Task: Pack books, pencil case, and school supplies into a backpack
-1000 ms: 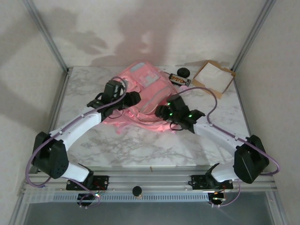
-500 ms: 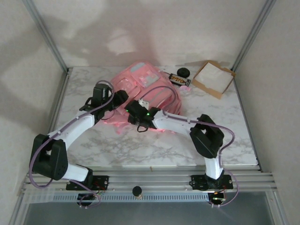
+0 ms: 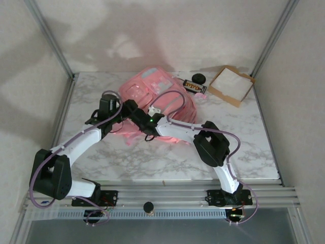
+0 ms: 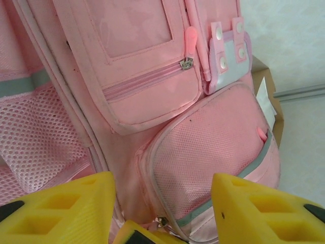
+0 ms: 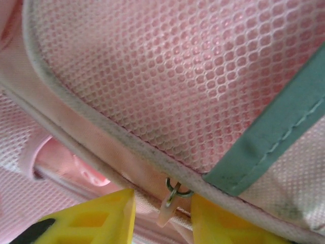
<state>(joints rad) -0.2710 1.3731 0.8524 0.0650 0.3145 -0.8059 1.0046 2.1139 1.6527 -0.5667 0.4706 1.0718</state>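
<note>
orange marks on black item (image 3: pixel 194 86) too small to read. backpack (image 3: pixel 152 84): pink w/ mesh pockets & grey-blue trim, lies far-ctr on marble table (image 3: pixel 244 132). both arms reach in at its near-left edge. left gripper (image 4: pixel 162 203) jaws wide, holding nothing. right gripper (image 5: pixel 162 216) jaws narrowed either side of zip pull (image 5: pixel 170 202), gap showing, not clamped.

Left jaws wide, right jaws narrower

Marble tabletop (image 3: pixel 152 157), pale walls (image 3: pixel 167 25), metal corner posts (image 3: pixel 51 38)
</note>
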